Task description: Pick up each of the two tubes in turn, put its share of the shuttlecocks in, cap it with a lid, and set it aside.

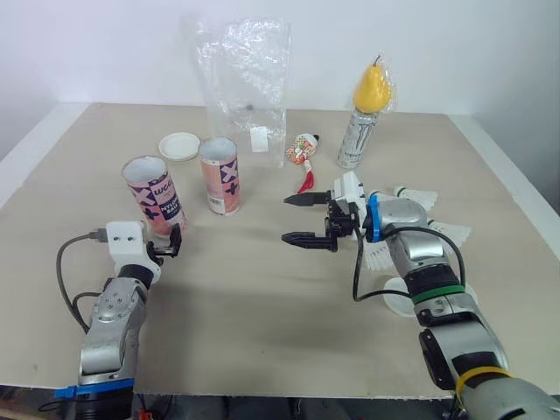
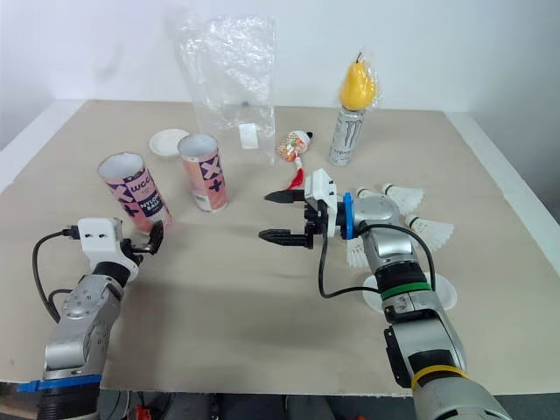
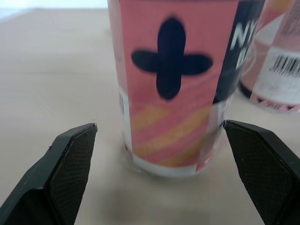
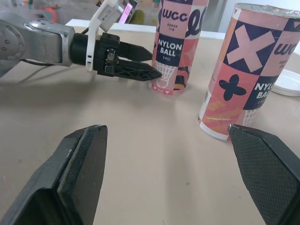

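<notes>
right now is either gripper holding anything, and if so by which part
Nothing is held. The left gripper is open at the lower part of the left tube, with gaps between its fingers and the tube. The right gripper is open and empty.

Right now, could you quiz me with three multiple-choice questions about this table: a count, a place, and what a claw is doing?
1. How many pink cardboard tubes stand on the tan table? A one; B two; C four.
2. Where is the yellow pear? A lying on the table; B atop the silver drink can; C inside a tube.
3. The robot's right claw is: A open and empty; B shut on a tube; C shut on the pear.
Answers: 1 B, two stand upright side by side; 2 B, it sits on the can's top; 3 A, it gapes wide, holding nothing.
</notes>
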Available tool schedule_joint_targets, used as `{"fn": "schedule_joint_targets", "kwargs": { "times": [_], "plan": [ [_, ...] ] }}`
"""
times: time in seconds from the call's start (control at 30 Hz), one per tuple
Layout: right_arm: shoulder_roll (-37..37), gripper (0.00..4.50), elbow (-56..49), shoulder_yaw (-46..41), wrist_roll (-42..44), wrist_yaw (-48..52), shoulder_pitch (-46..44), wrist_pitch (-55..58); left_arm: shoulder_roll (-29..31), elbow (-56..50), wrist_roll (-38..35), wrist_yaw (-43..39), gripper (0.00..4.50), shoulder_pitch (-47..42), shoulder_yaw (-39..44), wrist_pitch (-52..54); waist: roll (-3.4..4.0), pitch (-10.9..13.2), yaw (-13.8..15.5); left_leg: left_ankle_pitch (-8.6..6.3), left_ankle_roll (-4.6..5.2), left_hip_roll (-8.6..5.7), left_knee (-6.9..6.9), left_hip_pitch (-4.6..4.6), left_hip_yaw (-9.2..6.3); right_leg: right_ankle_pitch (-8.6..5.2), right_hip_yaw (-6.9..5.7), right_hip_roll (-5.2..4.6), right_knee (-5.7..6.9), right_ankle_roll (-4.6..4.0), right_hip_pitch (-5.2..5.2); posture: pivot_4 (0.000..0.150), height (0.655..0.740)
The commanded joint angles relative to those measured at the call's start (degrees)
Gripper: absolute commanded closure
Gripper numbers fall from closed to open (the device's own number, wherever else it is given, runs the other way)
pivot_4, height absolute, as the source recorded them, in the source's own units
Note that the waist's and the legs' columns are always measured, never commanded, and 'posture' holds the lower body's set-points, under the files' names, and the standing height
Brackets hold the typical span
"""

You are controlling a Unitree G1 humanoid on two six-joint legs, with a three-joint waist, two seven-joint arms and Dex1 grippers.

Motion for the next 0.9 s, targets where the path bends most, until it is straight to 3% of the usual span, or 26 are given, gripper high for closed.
{"fn": "schedule_joint_targets", "kwargs": {
  "times": [0.03,0.9],
  "plan": [
    [0.21,0.09,-1.03,-1.16,0.25,-0.33,-1.44,-0.59,1.46,1.39,-0.85,-1.71,0.00,-1.99,0.97,-1.99,0.00,0.00,0.01,0.00,0.00,0.00,0.00,0.00,0.00,0.00,0.00,0.00,0.00,0.00,0.00,0.150,0.7400],
    [-0.42,0.09,-5.00,-1.32,-0.38,-1.61,-0.34,0.72,6.38,33.76,-1.52,-12.66,0.00,-21.54,-0.67,-10.21,0.05,0.03,0.06,0.06,-0.10,0.00,-0.03,-0.08,-0.18,0.00,-0.14,0.04,0.05,0.00,-0.03,0.150,0.7400]
  ]
}}
